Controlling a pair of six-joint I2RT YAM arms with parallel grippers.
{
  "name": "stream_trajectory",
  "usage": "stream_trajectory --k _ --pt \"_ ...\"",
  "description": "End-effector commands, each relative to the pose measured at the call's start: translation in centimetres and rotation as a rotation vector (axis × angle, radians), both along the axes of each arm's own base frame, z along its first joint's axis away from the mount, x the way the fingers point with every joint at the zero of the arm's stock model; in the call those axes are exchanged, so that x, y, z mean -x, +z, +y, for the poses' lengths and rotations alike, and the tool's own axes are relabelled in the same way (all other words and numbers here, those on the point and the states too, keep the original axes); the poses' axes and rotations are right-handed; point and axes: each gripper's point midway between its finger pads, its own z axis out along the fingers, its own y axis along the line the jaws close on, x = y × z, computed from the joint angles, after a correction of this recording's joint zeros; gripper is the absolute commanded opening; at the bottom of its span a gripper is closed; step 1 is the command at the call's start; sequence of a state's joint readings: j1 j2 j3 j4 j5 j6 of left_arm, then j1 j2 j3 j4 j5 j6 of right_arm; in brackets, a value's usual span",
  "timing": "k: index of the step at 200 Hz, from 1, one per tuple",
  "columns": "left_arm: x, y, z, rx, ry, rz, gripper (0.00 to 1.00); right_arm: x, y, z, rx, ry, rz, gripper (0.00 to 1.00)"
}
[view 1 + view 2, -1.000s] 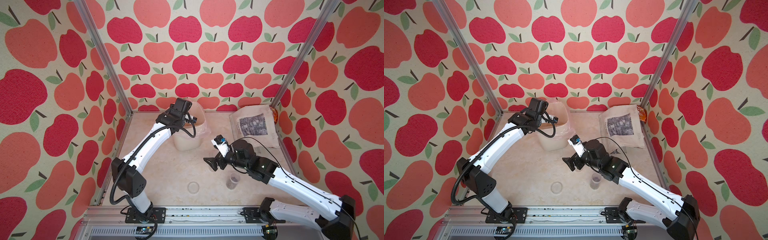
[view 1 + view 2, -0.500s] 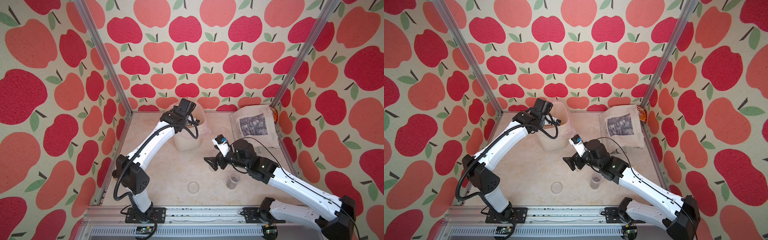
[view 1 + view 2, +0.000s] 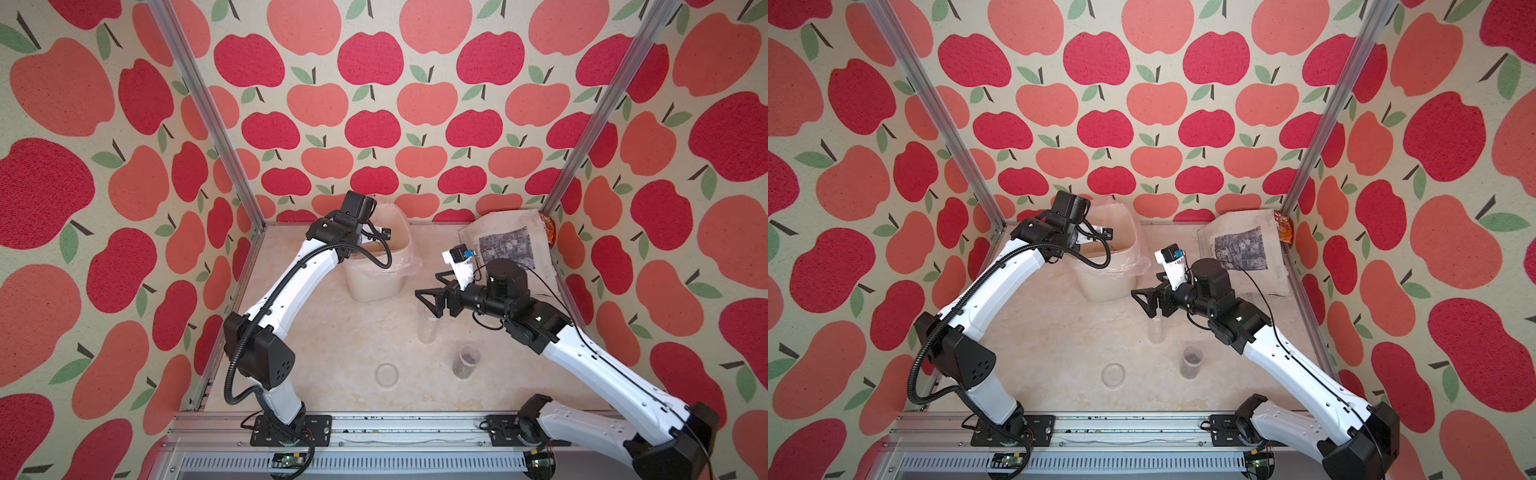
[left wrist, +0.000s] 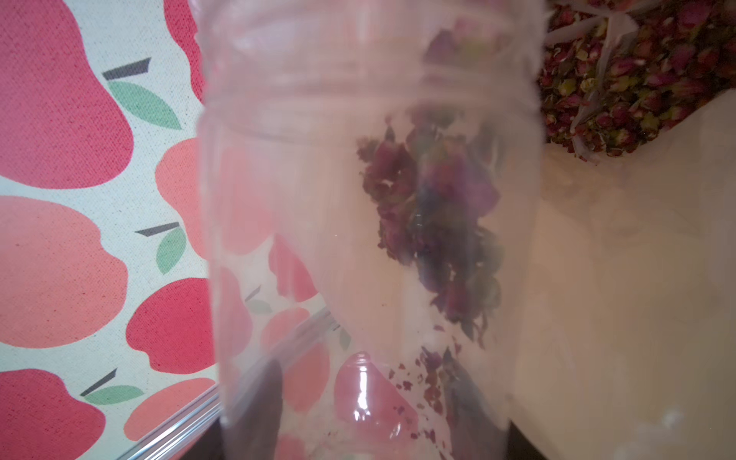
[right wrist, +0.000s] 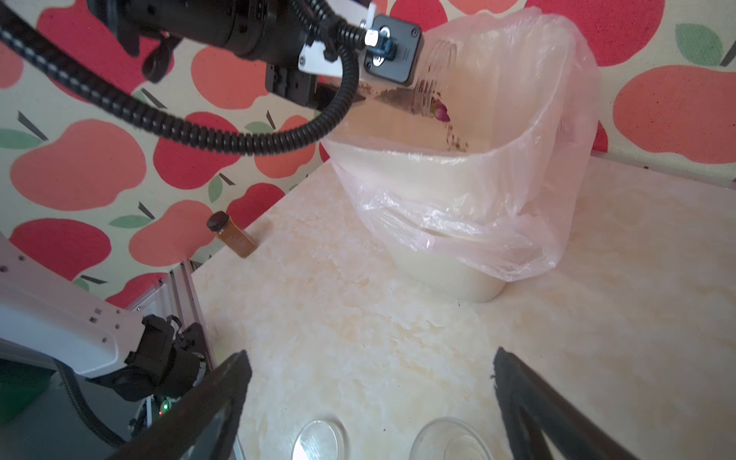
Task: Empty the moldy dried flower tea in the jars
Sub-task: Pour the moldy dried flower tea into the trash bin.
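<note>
Where the cream bin (image 3: 374, 286) with its pink liner (image 5: 557, 99) stands at the table's (image 3: 324, 340) back edge, the left gripper (image 4: 366, 398) pinches a tipped jar (image 4: 358, 179) near its closed end, with the mouth slanted down over the bin's opening.
Moldy dried flower tea (image 4: 438, 223): dark reddish clump along the jar wall, bits dropping from the mouth. More buds (image 4: 637, 79) lie inside the liner.
Right gripper (image 3: 432, 289): jaws spread wide, holding nothing, hovering near mid-table just above a second jar (image 3: 427, 330), which is upright, lidless and looks clear through.
Third jar (image 3: 465, 361): upright, open, toward the front edge, with a small dark clump (image 3: 469, 356) at its bottom.
Loose lid (image 3: 387, 375): flat near the front edge, apart from both jars.
Printed paper bag (image 3: 507, 245): back right corner.
Amber bottle (image 5: 233, 237), black cap: left edge.
</note>
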State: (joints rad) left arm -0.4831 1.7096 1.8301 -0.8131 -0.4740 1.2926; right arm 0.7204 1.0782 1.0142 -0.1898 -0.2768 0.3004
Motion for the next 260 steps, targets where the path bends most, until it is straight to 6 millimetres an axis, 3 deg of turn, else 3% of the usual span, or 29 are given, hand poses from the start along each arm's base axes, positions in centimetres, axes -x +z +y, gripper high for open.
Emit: stream_trajectory --k 1,29,80,139,186,260 --pt "1.3 3.1 0.0 0.182 0.011 -0.048 0.00 -1.0 3.5 0.5 -0.126 0.016 0.078 0.99" --pt "1.8 3.9 -0.3 0.307 -0.010 -0.065 0.00 -3.8 5.4 1.0 -0.216 0.011 0.213 0.96" --pt "2.4 3.8 -0.7 0.450 -0.056 -0.062 0.00 -7.4 8.9 4.1 -0.330 0.106 0.356 0.83" --pt "2.8 3.6 -0.6 0.515 -0.098 -0.077 0.00 -10.7 10.1 7.8 -0.384 0.180 0.493 0.70" --pt "3.0 3.6 -0.8 0.521 -0.137 -0.099 0.00 -10.7 10.1 10.8 -0.354 0.236 0.558 0.61" --pt "3.6 3.7 -0.9 0.515 -0.172 -0.117 0.00 -10.6 9.6 13.6 -0.336 0.247 0.619 0.50"
